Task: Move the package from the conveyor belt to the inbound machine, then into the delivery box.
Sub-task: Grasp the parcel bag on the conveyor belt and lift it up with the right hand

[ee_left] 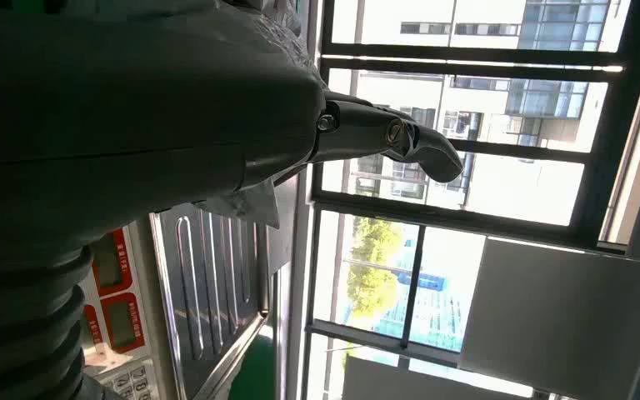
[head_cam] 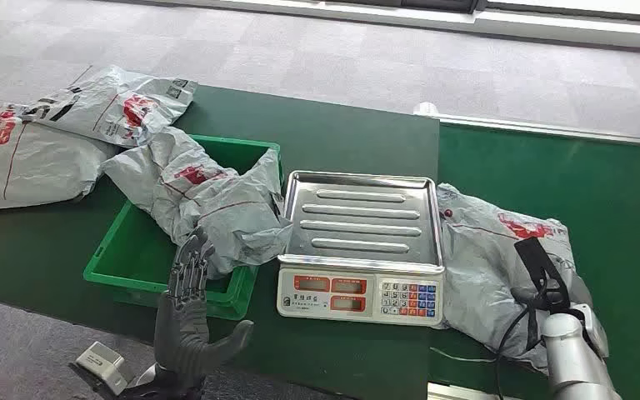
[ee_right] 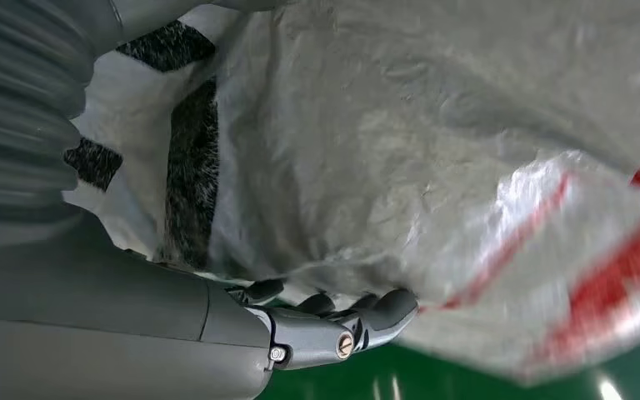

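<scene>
Green belt (head_cam: 617, 192), right hand (ee_right: 333, 321) fingers gripping grey package (head_cam: 487, 258); left hand (head_cam: 187, 321) spread, empty

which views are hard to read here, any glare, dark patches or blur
Head view: evenly lit, sharp, soft sheen on the scale tray. Left wrist view: bright windows leave the left hand a dark silhouette. Right wrist view: the package is very close, its red print blurred, with a glare patch on the plastic.

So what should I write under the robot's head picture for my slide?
Right robot hand grips a grey package beside the scale; left robot hand hangs open by the green bin.
</scene>
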### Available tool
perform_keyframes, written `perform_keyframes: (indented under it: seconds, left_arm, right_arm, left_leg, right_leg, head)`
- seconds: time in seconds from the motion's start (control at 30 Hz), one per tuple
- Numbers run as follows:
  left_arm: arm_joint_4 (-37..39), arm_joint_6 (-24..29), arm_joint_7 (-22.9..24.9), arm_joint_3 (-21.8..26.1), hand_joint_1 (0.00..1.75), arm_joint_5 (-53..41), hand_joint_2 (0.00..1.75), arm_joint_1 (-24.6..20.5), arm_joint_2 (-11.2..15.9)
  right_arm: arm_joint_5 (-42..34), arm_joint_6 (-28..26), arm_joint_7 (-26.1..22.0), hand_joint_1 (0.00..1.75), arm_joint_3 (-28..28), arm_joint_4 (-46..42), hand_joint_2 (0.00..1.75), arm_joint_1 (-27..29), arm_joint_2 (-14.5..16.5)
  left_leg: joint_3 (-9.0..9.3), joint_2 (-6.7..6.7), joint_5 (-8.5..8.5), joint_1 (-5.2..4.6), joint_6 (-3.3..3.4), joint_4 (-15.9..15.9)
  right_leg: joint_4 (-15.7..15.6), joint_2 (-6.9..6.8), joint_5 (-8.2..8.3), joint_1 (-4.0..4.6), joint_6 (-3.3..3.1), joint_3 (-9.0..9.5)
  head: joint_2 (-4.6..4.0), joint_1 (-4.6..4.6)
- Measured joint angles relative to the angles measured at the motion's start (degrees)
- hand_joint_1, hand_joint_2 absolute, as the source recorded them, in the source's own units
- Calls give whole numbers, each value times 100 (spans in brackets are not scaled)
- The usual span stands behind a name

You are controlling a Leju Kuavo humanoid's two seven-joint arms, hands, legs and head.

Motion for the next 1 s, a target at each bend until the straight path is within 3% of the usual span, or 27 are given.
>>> perform_keyframes:
  seconds: [0.03,0.17,0.5,0.73,1.0]
  left_arm:
    - [25,-5,-5,-11,0,1,175,-19,4]
    - [215,15,-14,-79,0,-21,175,-140,11]
    - [465,25,110,-150,0,-201,175,-260,-7]
    - [392,58,170,-152,0,-284,175,-165,-17]
    - [270,75,201,-152,0,-300,175,-89,-15]
  right_arm:
    - [53,163,-24,10,42,92,175,-28,-14]
    - [309,790,-64,175,283,560,175,-246,-97]
    - [396,1004,-79,175,570,924,175,-482,-243]
    - [116,86,-49,175,532,761,175,-433,-219]
    - [17,-145,-85,175,463,442,175,-297,-169]
  left_leg:
    - [0,0,0,1,0,0]
    - [17,11,-7,10,-5,0]
    - [88,26,-25,13,3,4]
    - [82,6,-24,11,5,4]
    - [67,-7,-24,7,6,4]
  right_leg:
    - [0,0,-1,1,-1,0]
    - [-1,10,-4,11,-4,13]
    - [-13,18,-11,13,-2,89]
    - [-12,2,-13,11,0,95]
    - [-12,-5,-17,6,6,85]
  head:
    - [0,0]
    - [0,0]
    - [0,0]
    - [0,0]
    - [0,0]
